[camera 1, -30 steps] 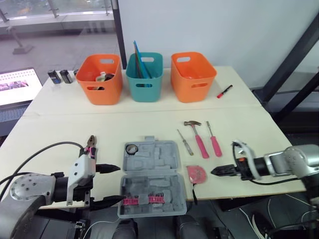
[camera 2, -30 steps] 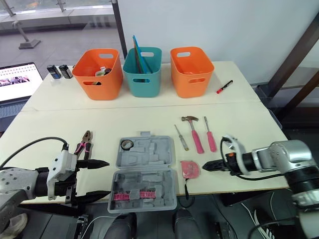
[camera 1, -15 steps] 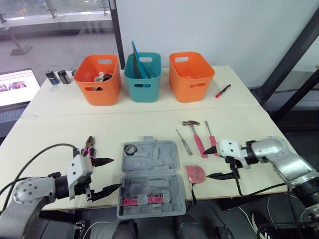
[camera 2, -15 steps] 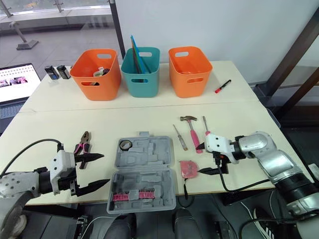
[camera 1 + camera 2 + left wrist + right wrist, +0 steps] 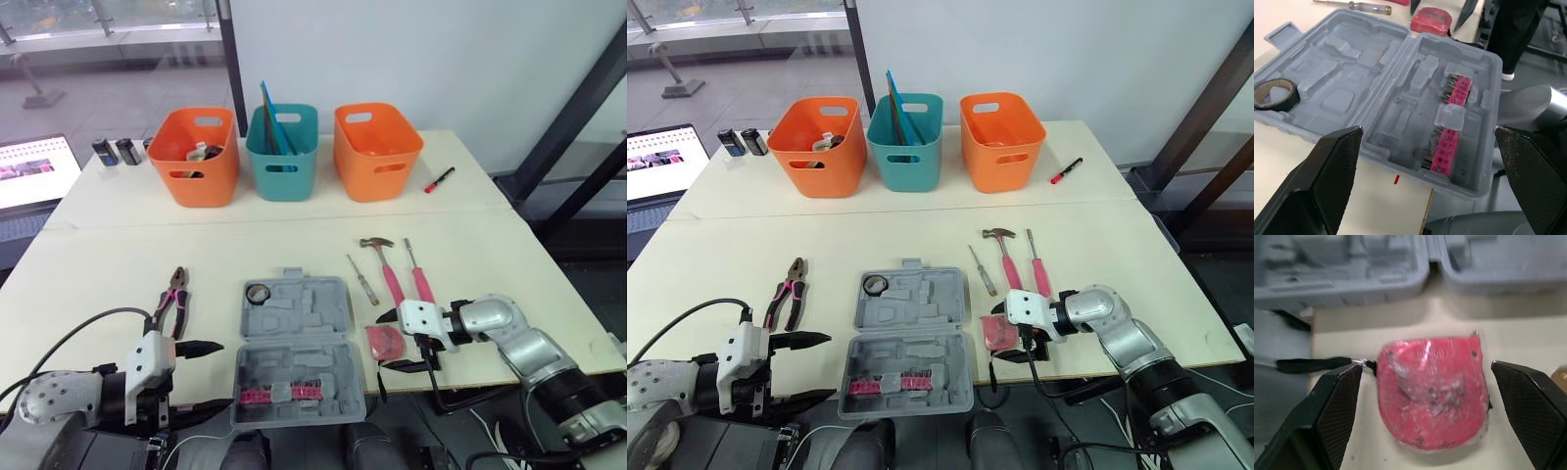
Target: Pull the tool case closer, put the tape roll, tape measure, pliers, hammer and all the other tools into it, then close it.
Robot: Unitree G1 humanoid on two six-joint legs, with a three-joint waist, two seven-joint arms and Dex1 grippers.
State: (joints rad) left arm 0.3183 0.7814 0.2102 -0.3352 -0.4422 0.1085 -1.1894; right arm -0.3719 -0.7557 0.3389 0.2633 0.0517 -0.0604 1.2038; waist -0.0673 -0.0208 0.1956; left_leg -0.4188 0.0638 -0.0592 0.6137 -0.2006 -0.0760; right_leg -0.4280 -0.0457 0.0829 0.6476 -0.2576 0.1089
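Red glossy tape measure (image 5: 1432, 391) between spread right jaws; left jaws spread beside grey case (image 5: 297, 348).

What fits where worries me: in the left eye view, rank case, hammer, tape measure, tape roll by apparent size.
1. case
2. hammer
3. tape measure
4. tape roll (the tape measure lies nearer, so this pair is unsure)

Spread fingers (image 5: 1327, 181) frame the open tool case (image 5: 1400, 115), a tape roll (image 5: 1281, 105) in one half.
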